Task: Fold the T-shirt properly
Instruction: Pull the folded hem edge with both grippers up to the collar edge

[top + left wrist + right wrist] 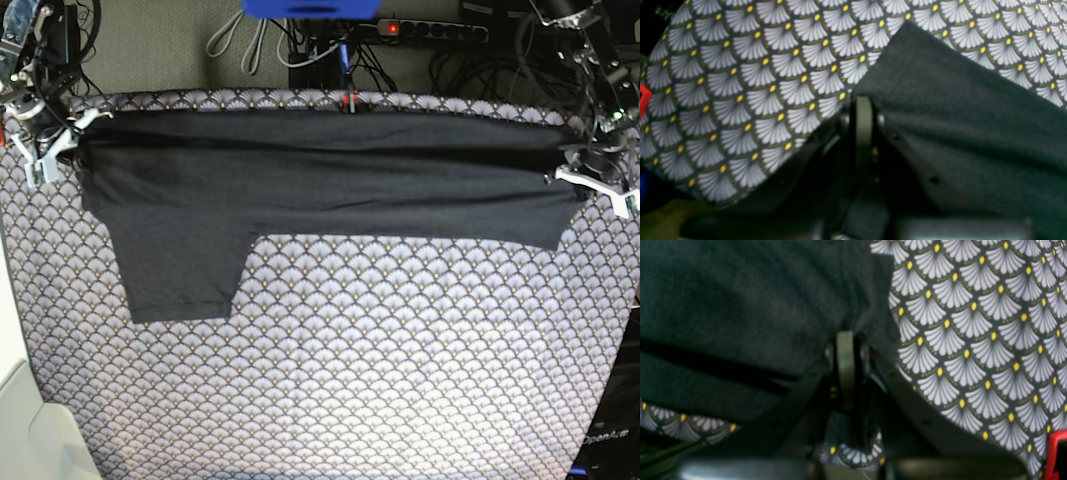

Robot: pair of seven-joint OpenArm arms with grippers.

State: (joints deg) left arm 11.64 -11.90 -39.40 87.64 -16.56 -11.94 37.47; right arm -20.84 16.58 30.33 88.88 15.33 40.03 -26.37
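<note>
The dark charcoal T-shirt [320, 180] lies stretched as a long band across the far part of the table, with one sleeve [180, 270] pointing toward the near side. My left gripper [585, 170] holds its end on the right of the base view. In the left wrist view the fingers [863, 113] are shut on a pinch of the T-shirt [957, 116]. My right gripper [60, 140] holds the opposite end. Its fingers [845, 350] are shut on the T-shirt [740, 306], which folds over itself there.
A grey scallop-print cloth [380, 360] covers the whole table. Cables and a power strip [430, 30] lie behind the far edge, with a blue object [310, 8] above. A red part [1057, 453] shows at the cloth's edge. A white surface [30, 430] sits at the near left.
</note>
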